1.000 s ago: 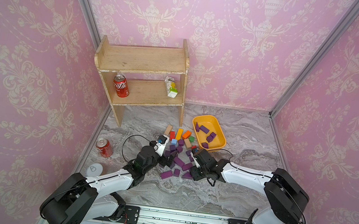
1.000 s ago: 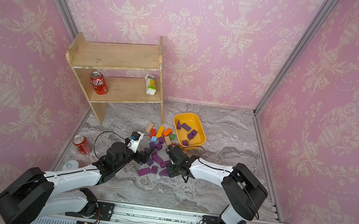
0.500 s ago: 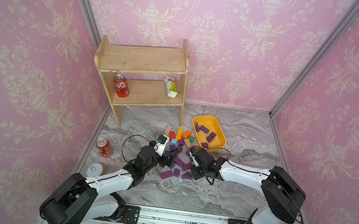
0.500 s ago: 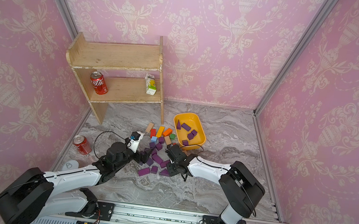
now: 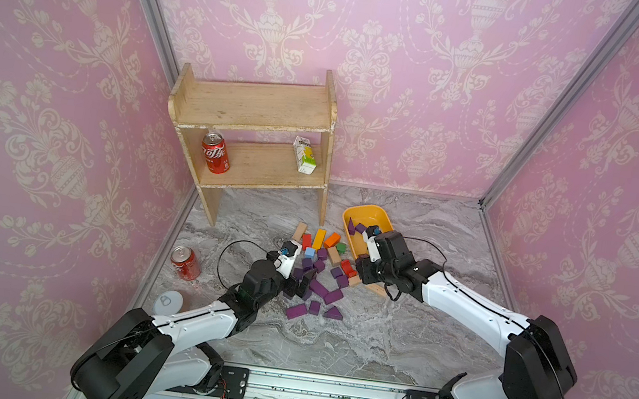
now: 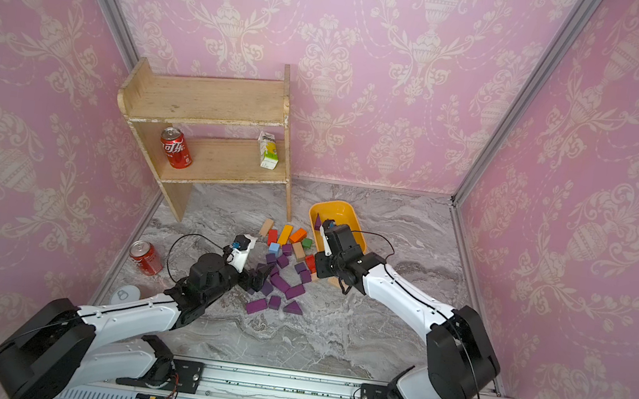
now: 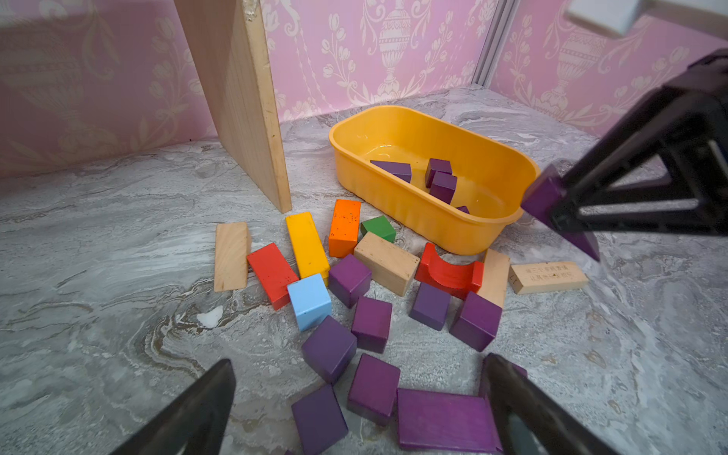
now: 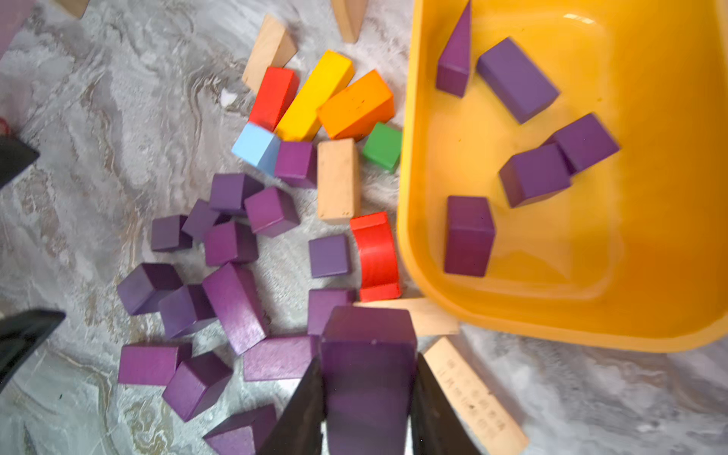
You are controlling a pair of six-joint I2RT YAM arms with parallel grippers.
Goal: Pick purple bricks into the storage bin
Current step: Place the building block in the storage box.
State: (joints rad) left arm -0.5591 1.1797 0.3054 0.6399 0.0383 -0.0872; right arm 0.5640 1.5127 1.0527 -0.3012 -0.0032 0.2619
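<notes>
An aluminium rail (image 5: 325, 394) fronts the grey marbled tabletop (image 5: 374, 342). The left gripper (image 7: 358, 362) hangs with its jaws spread wide and empty over the scattered purple bricks (image 5: 318, 288). These lie on the table, mixed with coloured and tan blocks (image 5: 319, 238). The right gripper (image 8: 368, 362) is clamped on a purple wedge (image 8: 368, 327), raised off the table just beside the near end of the storage bin (image 5: 371, 209), where several more purple bricks lie. Farther back stands a wooden shelf (image 5: 255, 104), its lower tier holding a cola can (image 5: 216, 152) and a small carton (image 5: 304, 155). Pink damask wallpaper (image 5: 412, 53) encloses three sides.
</notes>
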